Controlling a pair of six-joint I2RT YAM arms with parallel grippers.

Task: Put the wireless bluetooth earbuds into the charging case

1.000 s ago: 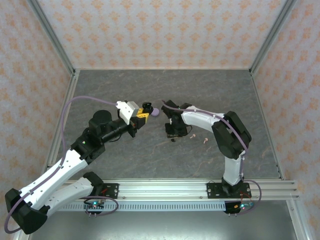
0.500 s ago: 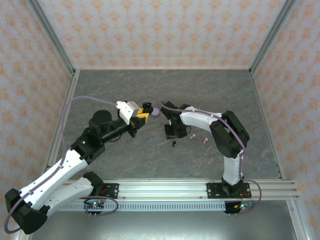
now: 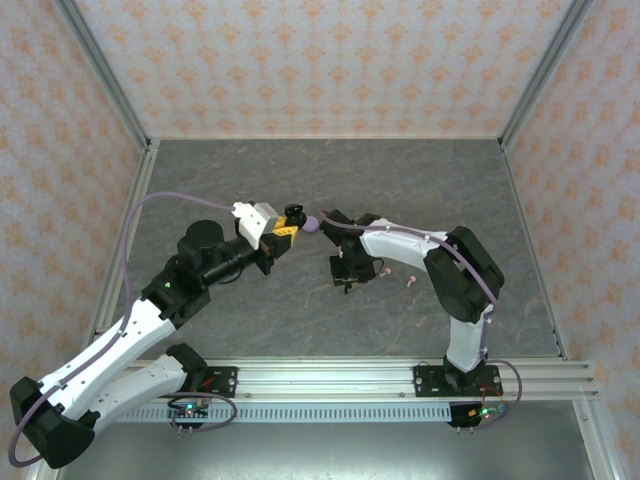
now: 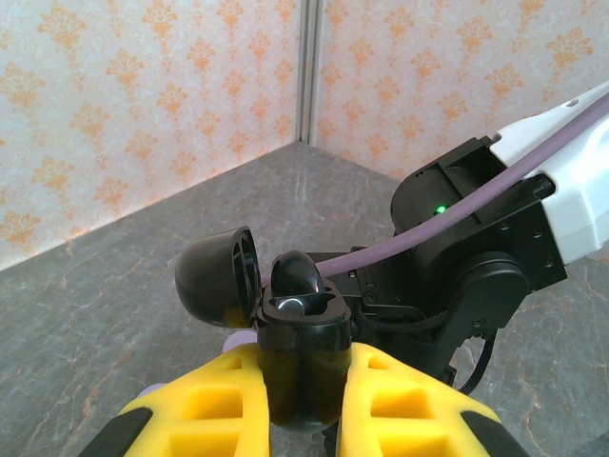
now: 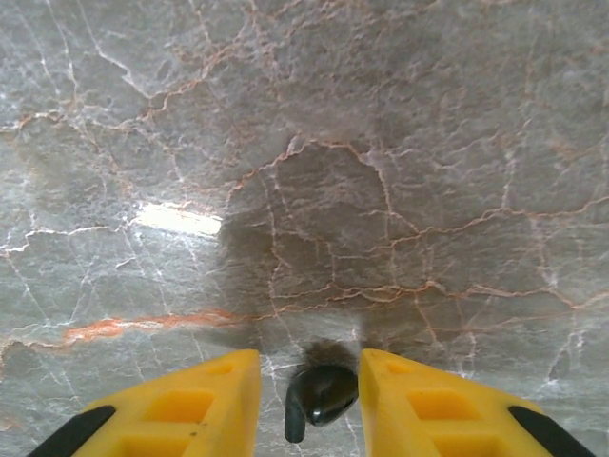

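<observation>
- Gripping the black charging case [image 4: 304, 333] between its yellow fingers, the left gripper [image 4: 304, 381] is closed tight on the case's lower body and holds it up off the table [image 3: 250, 170].
- The lid [image 4: 214, 284] of the case is flipped open and hangs off to the left of the case in the left wrist view.
- A glossy black rounded shape sits in the mouth of the case; I cannot tell if it is a bud or part of the case.
- From above, the left gripper [image 3: 290, 222] sits near the middle of the table, pointing toward the right arm [image 3: 400, 240].
- A lilac object [image 3: 312, 224] lies just beyond the left gripper's tip, between the two arms; a sliver of it shows under the case from the left wrist.
- The right gripper [image 5: 309, 360] points down at the table with its fingers a little apart, one on each side of a black earbud [image 5: 322, 393].
- This earbud has a rounded head and a short stem on its left. A gap shows between it and the left finger, and it is close against the right finger, so it is not pinched.
- Whether the earbud rests fully on the table I cannot tell; a dark shadow lies around it.
- From above, the right gripper [image 3: 346, 275] is just right of the table's middle, near the left gripper but apart from it.
- Two pink earbuds [image 3: 383, 270] lie on the table just to the right of the right gripper, the second a bit farther right and nearer the arm bases.
</observation>
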